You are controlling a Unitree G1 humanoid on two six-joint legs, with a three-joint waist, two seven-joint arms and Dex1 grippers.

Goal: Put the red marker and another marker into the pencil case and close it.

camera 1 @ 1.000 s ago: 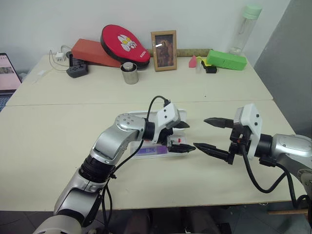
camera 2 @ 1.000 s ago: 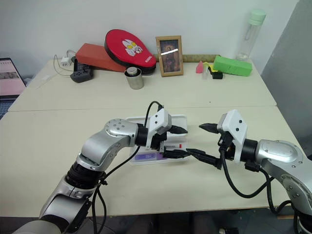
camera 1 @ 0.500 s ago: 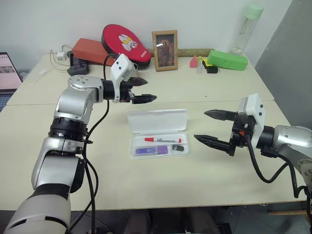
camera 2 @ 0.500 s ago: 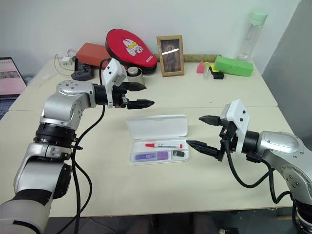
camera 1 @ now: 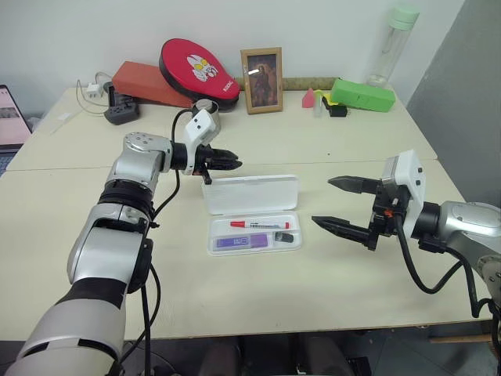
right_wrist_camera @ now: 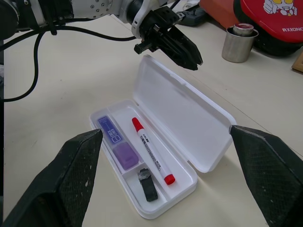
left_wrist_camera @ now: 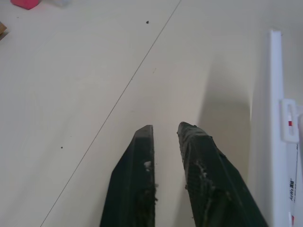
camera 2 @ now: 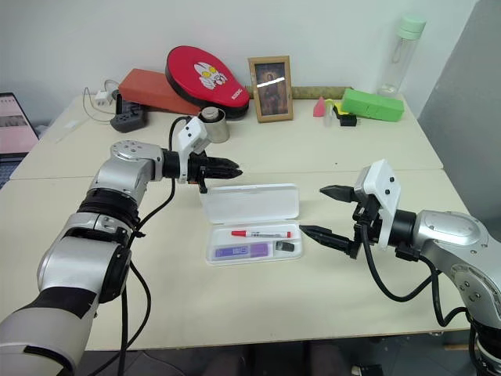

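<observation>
The pencil case point(right_wrist_camera: 182, 118) lay open mid-table, the red marker point(right_wrist_camera: 151, 150) and the purple marker point(right_wrist_camera: 116, 142) seen inside. The left gripper point(camera 1: 227, 164), fingers nearly closed on nothing, was held beside its lid; the right gripper point(camera 1: 340, 204) was spread wide. "RXION" was legible on a red pad point(right_wrist_camera: 274, 12).

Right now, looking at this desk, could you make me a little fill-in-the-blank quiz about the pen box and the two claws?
1. The flat white plastic pencil case lies with its lid ____.
2. The thin white marker inside the case has a ____ cap.
3. The short chunky marker beside it is ____ in colour.
4. The claw standing wide open is the ____ claw; the left claw is nearly shut.

Missing words: open; red; purple; right
</observation>
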